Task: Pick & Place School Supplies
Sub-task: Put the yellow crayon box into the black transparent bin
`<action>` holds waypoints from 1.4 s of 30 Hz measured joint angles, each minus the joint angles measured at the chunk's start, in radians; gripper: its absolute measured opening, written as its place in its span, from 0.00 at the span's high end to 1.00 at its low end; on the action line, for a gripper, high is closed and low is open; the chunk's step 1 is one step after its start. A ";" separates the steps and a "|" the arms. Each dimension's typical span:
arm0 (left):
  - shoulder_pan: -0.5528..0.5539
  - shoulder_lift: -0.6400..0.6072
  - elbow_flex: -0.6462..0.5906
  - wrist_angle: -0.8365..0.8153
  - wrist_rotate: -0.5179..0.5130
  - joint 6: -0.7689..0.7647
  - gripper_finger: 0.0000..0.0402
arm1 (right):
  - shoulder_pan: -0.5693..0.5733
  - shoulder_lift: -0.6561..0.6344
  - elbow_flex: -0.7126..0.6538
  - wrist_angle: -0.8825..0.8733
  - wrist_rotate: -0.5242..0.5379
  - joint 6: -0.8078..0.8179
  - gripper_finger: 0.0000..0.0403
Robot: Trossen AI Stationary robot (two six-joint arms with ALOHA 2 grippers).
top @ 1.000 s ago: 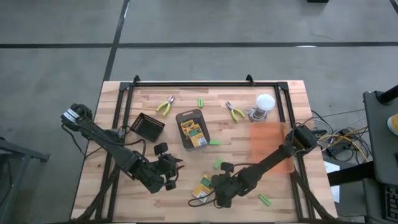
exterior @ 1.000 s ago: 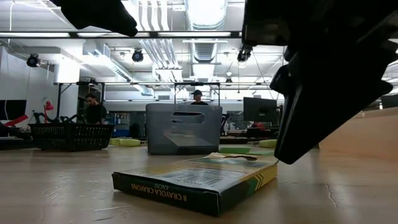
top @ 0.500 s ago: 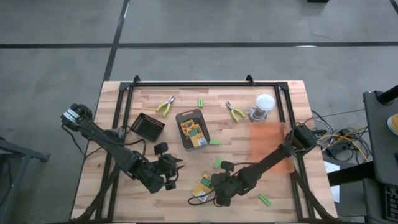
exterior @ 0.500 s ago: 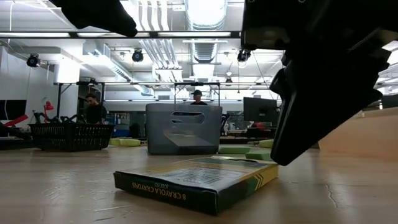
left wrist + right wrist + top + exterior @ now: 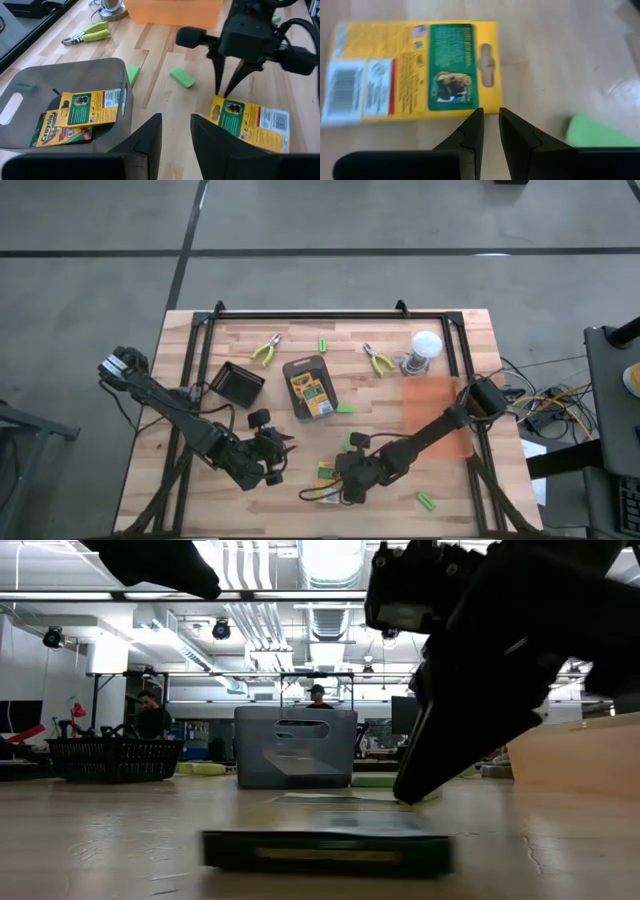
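A flat yellow-and-green crayon box (image 5: 326,476) lies on the table near its near edge, back side up (image 5: 415,70). My right gripper (image 5: 340,480) points down with slightly open fingers (image 5: 490,114) at that box's hang-hole end. My left gripper (image 5: 279,452) (image 5: 176,122) hovers part open to the box's left and touches nothing. Two more crayon boxes (image 5: 85,107) lie in the grey tray (image 5: 300,364). Green sticks (image 5: 352,441) (image 5: 427,501) (image 5: 323,344) and two pliers (image 5: 265,350) (image 5: 378,360) rest flat on the wood. My right gripper meets the crayon box with its slightly open fingertips (image 5: 476,117) at the long edge beside the hang-hole corner (image 5: 492,109), coming from above and pointing down (image 5: 223,92). The box lies flat on the table.
A small black tray (image 5: 237,383) sits left of the grey one. A clear jar with a white lid (image 5: 425,348) and an orange translucent sheet (image 5: 435,415) are on the right half. A black frame rail (image 5: 320,315) borders the far edge.
My right gripper has moved toward the table's left and slightly toward the far edge, staying low. The crayon box under its tips has turned about on the table and now shows one short end squarely to the low view.
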 joint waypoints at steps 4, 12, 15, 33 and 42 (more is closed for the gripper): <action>0.000 0.000 0.000 0.000 0.000 0.005 0.73 | -0.025 0.000 -0.006 0.008 0.004 -0.035 0.86; 0.000 0.000 0.000 0.000 0.000 0.004 0.73 | -0.024 -0.013 -0.009 -0.003 0.016 -0.049 0.86; 0.000 0.000 0.000 0.000 0.000 0.004 0.73 | -0.013 -0.033 -0.009 -0.004 0.029 -0.065 0.86; 0.000 0.001 -0.008 0.011 -0.004 -0.133 0.73 | 0.118 -0.128 -0.008 -0.003 0.055 -0.335 0.86; 0.004 0.002 -0.098 0.059 -0.055 -0.264 0.73 | 0.113 -0.128 -0.008 -0.006 0.057 -0.363 0.86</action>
